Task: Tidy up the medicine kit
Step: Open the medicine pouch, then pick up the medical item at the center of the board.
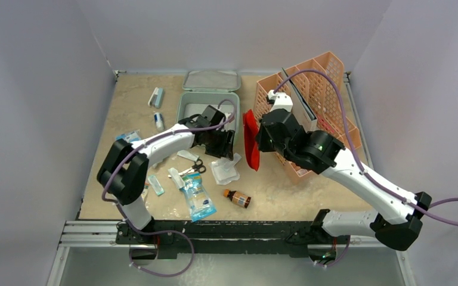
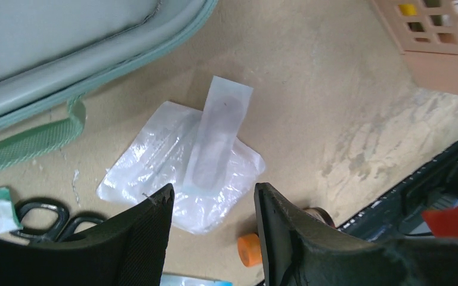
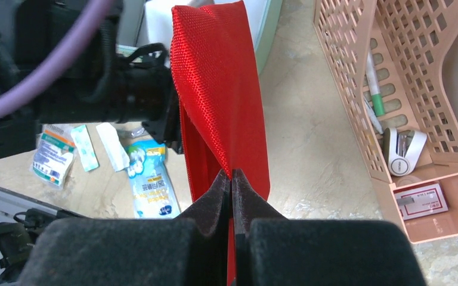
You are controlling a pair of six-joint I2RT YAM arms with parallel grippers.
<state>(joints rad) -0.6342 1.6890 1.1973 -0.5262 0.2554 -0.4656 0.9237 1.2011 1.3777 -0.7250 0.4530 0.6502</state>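
The kit (image 1: 181, 113) sits open at the middle of the desk's (image 1: 134, 89) far edge. Its lid (image 1: 212, 80) lies flat just behind it, against that edge.

The left pincer (image 2: 214, 205) hovers just off the kit's near right corner, over the desk and not over the box. Its jaws stand partly apart with nothing between them. In the wrist view the kit's rounded rim crosses the upper left, apart from the fingers (image 2: 146, 229). Right below the gap lies a clear packet (image 2: 155, 167) with a narrow strip (image 2: 217, 137) resting across it. Scissors (image 2: 45, 217) lie on the desk to the left of the packet.

The right pincer (image 3: 231, 179) is closed tight on the edge of a red pouch (image 3: 220, 89). The pouch stands on edge above the desk, between the kit's right side and the peach rack (image 1: 319, 77). It is near the kit, but whether it touches the box cannot be told. The left pincer's black body is just beside the pouch on its kit side.

The rack stands at the far right corner of the desk. Nearer the front edge, in front of the kit, lie a blue packet (image 1: 200, 201) and a small brown bottle (image 1: 237, 198).
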